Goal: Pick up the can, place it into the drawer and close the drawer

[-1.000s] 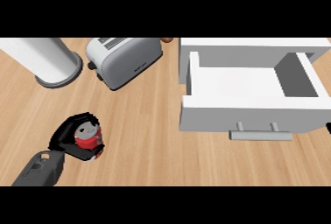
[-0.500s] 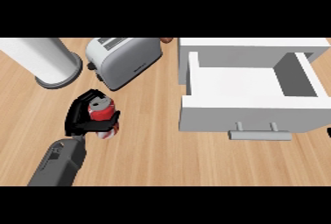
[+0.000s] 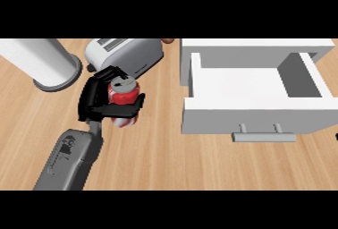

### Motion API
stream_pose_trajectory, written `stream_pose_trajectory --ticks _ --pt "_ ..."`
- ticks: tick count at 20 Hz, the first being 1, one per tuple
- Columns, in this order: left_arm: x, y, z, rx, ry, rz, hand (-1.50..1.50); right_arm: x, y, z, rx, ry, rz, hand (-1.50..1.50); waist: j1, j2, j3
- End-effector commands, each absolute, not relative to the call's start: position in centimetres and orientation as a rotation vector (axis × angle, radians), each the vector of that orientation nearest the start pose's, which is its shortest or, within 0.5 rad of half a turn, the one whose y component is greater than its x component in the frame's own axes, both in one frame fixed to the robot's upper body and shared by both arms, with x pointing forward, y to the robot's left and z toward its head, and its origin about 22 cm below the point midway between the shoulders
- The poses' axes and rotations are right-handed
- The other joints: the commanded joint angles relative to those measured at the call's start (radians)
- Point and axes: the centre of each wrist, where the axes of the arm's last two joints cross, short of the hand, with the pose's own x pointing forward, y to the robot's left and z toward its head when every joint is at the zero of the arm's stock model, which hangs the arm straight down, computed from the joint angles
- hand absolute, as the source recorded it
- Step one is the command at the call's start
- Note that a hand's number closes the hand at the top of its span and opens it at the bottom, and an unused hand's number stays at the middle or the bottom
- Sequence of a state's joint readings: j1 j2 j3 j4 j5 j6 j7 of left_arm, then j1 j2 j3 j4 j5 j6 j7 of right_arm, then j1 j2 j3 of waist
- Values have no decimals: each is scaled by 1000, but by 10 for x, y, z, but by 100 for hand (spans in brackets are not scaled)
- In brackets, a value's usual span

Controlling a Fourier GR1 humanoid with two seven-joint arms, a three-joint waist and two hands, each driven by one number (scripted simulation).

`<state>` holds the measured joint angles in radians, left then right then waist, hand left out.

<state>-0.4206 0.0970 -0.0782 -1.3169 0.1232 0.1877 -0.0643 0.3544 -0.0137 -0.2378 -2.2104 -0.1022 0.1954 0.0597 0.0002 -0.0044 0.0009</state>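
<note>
So the left robot hand [image 3: 99, 96], fingers wrapped round the small red metal can [image 3: 123, 99], has carried it up beside the toaster [image 3: 125, 54], so the open white drawer [image 3: 254, 105] is next, I guess.

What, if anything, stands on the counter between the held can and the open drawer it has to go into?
Nothing visible does. The left hand is curled round the can, and only bare wooden counter separates it from the open drawer to its right. The toaster sits behind the can, off that path.
</note>
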Motion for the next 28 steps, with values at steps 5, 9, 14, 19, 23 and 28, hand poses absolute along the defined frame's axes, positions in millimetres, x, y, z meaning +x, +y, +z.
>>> stream_pose_trajectory --ticks 5,9,14,19,23,28 --pt "357 121 115 -52 -1761 -90 150 130 -299 94 -197 -1836 -31 -150 -11 4 -1" --pt "357 90 144 -37 -1812 -153 150 157 -312 101 -198 -1854 -40 -150 -6 5 0" --pt "378 62 199 -58 -1813 -150 150 134 -301 104 -208 -1829 -37 -150 -16 5 -1" --pt "384 32 217 -51 -1800 -170 150 142 -306 105 -195 -1838 -22 -150 -24 6 0" --pt "396 23 235 -22 -1813 -170 150 145 -299 100 -172 -1836 -12 -150 -24 7 0" --pt "409 7 231 1 -1788 -184 150 152 -299 100 -165 -1834 -15 -150 -35 12 0"
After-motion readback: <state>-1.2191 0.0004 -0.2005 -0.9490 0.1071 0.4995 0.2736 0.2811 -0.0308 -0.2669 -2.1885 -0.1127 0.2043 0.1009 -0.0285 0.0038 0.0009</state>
